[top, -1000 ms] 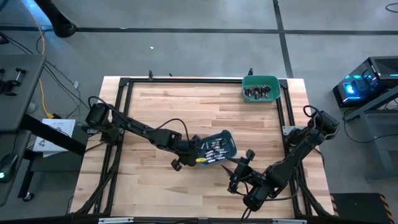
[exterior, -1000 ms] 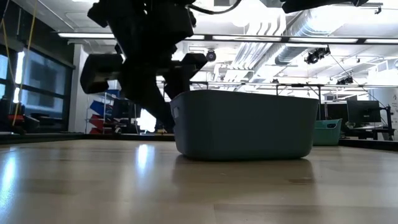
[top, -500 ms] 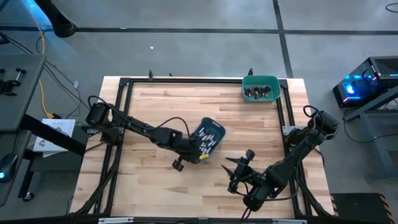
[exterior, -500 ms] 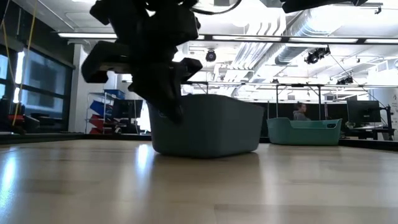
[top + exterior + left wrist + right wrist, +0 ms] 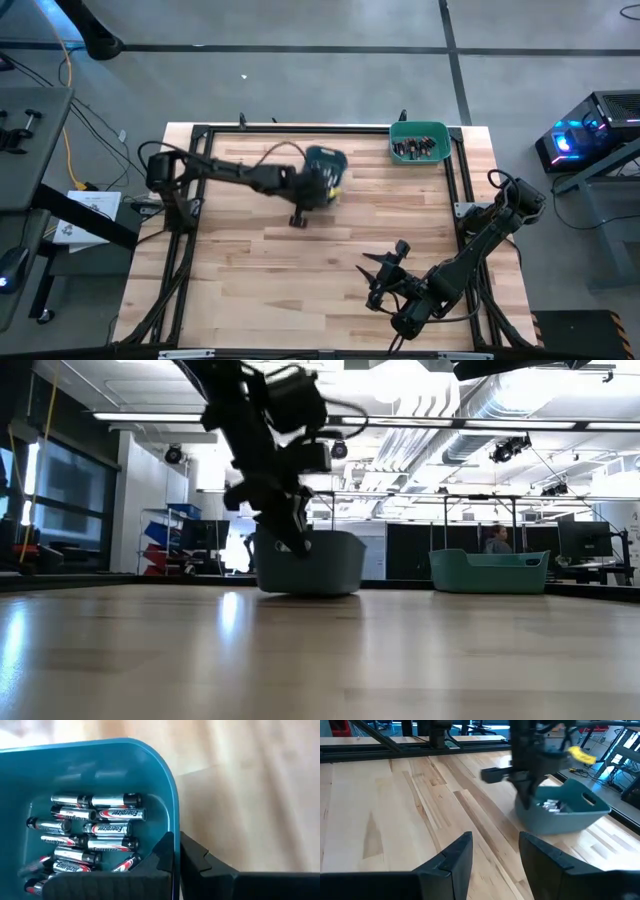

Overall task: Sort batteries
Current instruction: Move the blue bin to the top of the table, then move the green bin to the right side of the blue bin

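A grey concrete floor (image 5: 300,70) surrounds the wooden table (image 5: 330,250), crossed by dark seam lines. A grey bench (image 5: 30,140) stands at the left of the high view, with a yellow cable (image 5: 68,110) trailing beside it, and a case with blue lights (image 5: 585,130) sits at the right. In the low view the room behind is bright: long ceiling lights (image 5: 200,417), silver ducts (image 5: 480,405) overhead, tall windows (image 5: 50,500) at the left. Blue and red shapes (image 5: 165,540), perhaps stacked bins, stand farther back. A person (image 5: 497,542) sits by dark monitors (image 5: 585,540).
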### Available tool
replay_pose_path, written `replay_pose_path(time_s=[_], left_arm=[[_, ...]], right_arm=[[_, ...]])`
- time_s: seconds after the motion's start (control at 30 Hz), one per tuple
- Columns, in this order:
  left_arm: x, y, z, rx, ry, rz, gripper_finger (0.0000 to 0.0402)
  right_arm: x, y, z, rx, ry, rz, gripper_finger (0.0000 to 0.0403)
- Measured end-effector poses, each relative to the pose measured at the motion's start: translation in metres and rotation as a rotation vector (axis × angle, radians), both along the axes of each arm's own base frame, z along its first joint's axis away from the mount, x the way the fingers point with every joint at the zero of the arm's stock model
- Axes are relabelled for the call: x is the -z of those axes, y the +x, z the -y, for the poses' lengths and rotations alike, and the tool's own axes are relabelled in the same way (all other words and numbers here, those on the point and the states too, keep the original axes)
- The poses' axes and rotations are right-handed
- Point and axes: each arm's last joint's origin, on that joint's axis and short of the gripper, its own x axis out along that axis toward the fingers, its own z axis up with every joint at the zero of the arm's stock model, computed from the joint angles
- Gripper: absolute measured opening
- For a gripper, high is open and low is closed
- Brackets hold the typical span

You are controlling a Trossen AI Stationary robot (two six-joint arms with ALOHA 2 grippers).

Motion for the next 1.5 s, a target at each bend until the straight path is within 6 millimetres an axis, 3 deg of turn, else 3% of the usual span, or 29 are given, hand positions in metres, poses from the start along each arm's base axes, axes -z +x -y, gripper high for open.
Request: replay_pose_path(time_s=[0.23,0.53,0.83,1.1,1.3,1.5], left_arm=[[0.000,-0.012,-0.062,-0.130,0.018,0.006,0.0001],[-0.002,-0.028,-0.108,-0.244,0.000,0.035,0.0002],[-0.002,-0.030,-0.114,-0.267,-0.019,0.045,0.0030],[-0.005,-0.033,-0.115,-0.322,-0.047,0.052,0.0131],[-0.032,-0.039,-0.112,-0.335,-0.046,0.130,0.0188],[-0.061,-0.049,-0.107,-0.340,-0.040,0.214,0.0202]], right_arm=[[0.000,0.000,0.000,0.000,-0.003,-0.003,0.0154],[0.000,0.000,0.000,0.000,-0.003,-0.003,0.0154],[0.000,0.000,0.000,0.002,0.001,-0.001,0.0154],[-0.003,0.002,-0.002,-0.013,0.022,0.019,0.0154],[-0.013,0.001,0.001,-0.002,0.042,0.060,0.0154],[-0.013,0.008,0.010,0.027,0.052,0.058,0.0154]])
